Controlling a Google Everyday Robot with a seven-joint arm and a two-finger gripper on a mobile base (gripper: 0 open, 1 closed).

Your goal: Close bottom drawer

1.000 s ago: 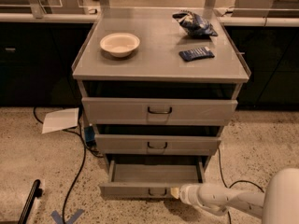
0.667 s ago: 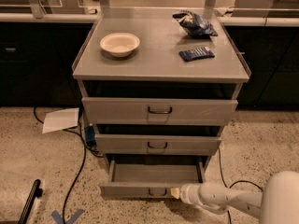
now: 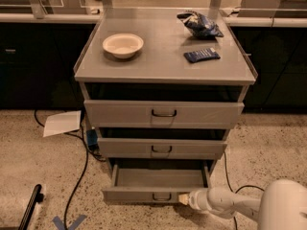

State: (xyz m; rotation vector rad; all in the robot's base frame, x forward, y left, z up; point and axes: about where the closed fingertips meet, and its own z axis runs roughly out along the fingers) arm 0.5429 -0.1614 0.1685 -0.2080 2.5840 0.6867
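Observation:
The bottom drawer (image 3: 144, 194) is the lowest, narrowest grey drawer of the cabinet and stands pulled out, its plain grey tray (image 3: 160, 178) showing. Its small dark wire handle (image 3: 161, 197) sits mid-front. My gripper (image 3: 183, 199), on the end of a white arm (image 3: 225, 204) coming from the lower right, is at the drawer's front panel just right of the handle, its tip touching or nearly touching the panel.
The top drawer (image 3: 163, 113) and middle drawer (image 3: 161, 148) are above. On the cabinet top lie a white bowl (image 3: 123, 45), a dark chip bag (image 3: 200, 24) and a blue packet (image 3: 201, 55). A paper sheet (image 3: 62, 123) and a black cable (image 3: 79, 176) lie on the floor at left.

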